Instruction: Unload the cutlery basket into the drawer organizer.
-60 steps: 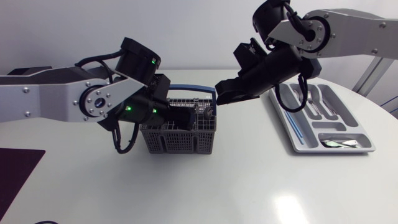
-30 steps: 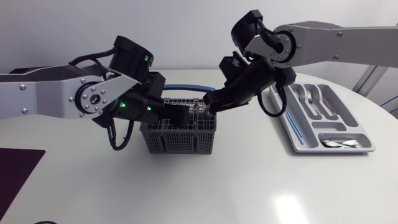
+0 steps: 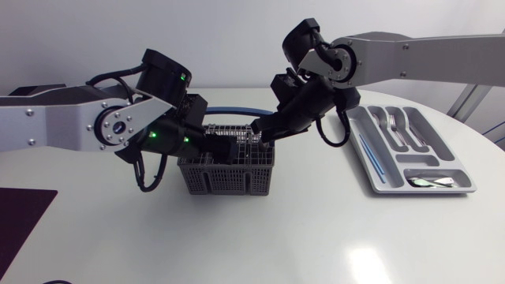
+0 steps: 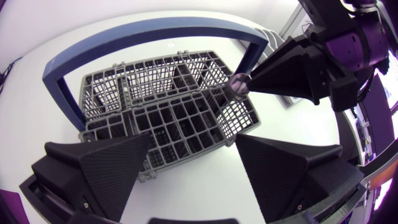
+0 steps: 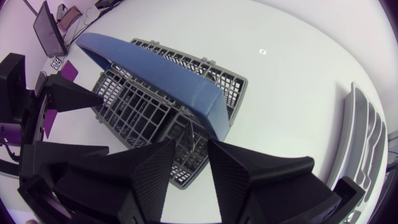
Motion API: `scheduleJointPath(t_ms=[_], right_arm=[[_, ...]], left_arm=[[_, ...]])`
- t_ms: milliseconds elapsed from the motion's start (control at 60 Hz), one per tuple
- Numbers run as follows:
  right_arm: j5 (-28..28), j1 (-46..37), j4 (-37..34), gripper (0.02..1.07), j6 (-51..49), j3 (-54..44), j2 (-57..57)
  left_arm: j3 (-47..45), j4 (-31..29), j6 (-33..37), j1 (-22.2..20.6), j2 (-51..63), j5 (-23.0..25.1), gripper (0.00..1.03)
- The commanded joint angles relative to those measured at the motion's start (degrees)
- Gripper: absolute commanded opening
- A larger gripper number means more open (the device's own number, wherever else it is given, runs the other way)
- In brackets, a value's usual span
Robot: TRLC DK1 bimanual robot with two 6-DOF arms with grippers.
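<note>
Here a grey mesh basket [image 3: 229, 175] with a blue hoop handle [image 3: 237, 111] sits on the table [image 3: 316, 237], long axis 9 to 3. The organizer [image 3: 430, 192] lies at its 3 o'clock. The left hand [image 3: 227, 148] hangs released over the basket. The right hand [image 3: 264, 134] meets an upright utensil [image 4: 238, 84] at the basket's 3 o'clock end; I cannot tell whether it grips.
</note>
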Motion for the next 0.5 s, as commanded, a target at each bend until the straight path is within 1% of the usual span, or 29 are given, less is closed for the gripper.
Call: scheduleJointPath(t_ms=[0,133,200,400,483], right_arm=[[0.75,0.56,1.59,0.4,1.77,0.1,1.21],[0.83,0.74,3.0,0.39,2.3,-1.05,1.47],[0.83,0.91,3.7,0.36,2.47,-1.84,1.38],[0.83,1.09,6.52,0.35,3.0,-5.0,1.12],[1.27,1.27,8.1,0.32,3.0,-6.58,0.94]], left_arm=[[-1.5,-0.01,1.27,0.79,-1.23,0.63,0.96],[-1.68,0.07,1.27,0.79,-1.32,0.81,0.96],[-1.77,0.07,1.27,0.79,-1.4,0.81,0.96],[-2.03,0.16,1.27,0.79,-1.4,0.81,0.96],[-2.2,0.25,1.27,0.71,-1.4,0.81,0.96]])
